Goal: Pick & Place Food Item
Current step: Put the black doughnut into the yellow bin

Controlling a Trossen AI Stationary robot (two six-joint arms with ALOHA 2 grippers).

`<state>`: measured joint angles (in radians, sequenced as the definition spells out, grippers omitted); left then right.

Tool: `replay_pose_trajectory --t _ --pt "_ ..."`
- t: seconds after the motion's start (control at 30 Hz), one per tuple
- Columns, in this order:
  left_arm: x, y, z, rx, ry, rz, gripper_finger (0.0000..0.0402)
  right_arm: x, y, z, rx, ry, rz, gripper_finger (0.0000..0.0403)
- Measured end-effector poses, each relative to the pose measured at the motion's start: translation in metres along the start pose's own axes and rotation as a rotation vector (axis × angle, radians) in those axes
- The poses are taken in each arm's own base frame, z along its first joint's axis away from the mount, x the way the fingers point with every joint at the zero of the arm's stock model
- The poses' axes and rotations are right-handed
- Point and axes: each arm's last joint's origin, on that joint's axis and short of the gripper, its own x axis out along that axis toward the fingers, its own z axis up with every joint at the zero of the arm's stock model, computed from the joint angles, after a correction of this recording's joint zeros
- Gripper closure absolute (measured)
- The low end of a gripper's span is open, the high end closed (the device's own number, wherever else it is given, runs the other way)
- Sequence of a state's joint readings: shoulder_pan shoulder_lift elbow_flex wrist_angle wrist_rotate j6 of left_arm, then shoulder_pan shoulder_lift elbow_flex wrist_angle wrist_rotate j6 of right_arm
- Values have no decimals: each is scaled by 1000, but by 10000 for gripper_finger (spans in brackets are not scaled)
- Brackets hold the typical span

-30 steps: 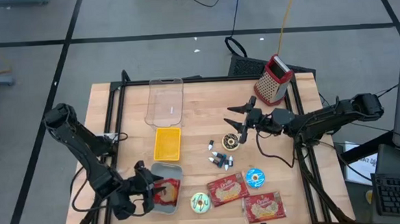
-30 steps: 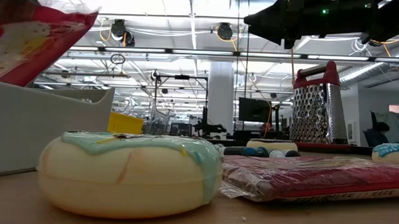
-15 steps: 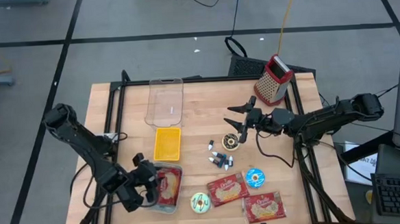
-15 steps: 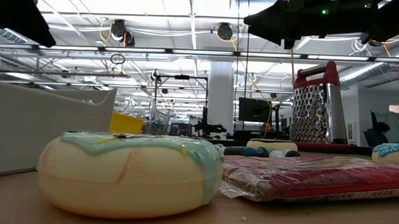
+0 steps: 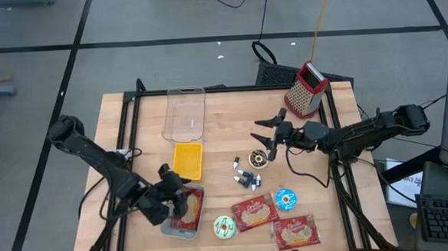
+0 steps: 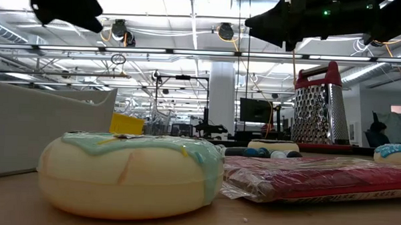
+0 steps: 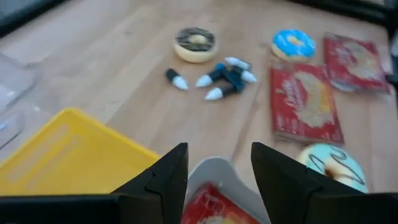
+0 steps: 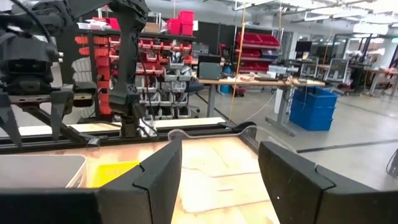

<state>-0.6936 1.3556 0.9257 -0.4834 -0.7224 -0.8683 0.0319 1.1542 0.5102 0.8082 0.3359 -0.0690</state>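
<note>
Left gripper raised over table's front, fingers parted, empty; right gripper raised mid-table, fingers parted.

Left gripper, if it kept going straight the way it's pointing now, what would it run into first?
Probably the yellow tray, which lies just ahead of the left gripper. Its jaws stand open over the grey container holding a red packet. Depth is unclear; it may pass above.
</note>
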Motion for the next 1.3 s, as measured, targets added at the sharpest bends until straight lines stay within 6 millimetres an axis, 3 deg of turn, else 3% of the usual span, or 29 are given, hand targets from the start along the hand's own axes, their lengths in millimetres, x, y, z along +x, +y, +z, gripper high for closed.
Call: replay_pose_trajectory --t 0.13,0.3,0.47,0.6,0.8,0.93,1.1,1.3 --pt "11 0 18 87 -37 -72 224 0 1 -9 -26 88 8 202" --pt "24 8 40 227 -138 -48 224 -7 2 -34 -63 346 20 202" --pt "33 28 55 230 -193 -23 224 -16 0 -54 -18 569 -9 202" --pt "30 48 60 206 -335 -164 224 -21 0 -60 -16 644 7 202" --pt "20 96 41 87 -444 -164 224 -18 -7 -62 24 765 -8 202" --pt "11 118 27 19 -520 -121 225 -12 -8 -65 26 817 2 202" --pt "-2 131 16 23 -636 -115 224 -5 -2 -81 33 894 45 193" --pt "-3 137 5 39 -643 -107 224 3 1 -103 33 953 31 136"
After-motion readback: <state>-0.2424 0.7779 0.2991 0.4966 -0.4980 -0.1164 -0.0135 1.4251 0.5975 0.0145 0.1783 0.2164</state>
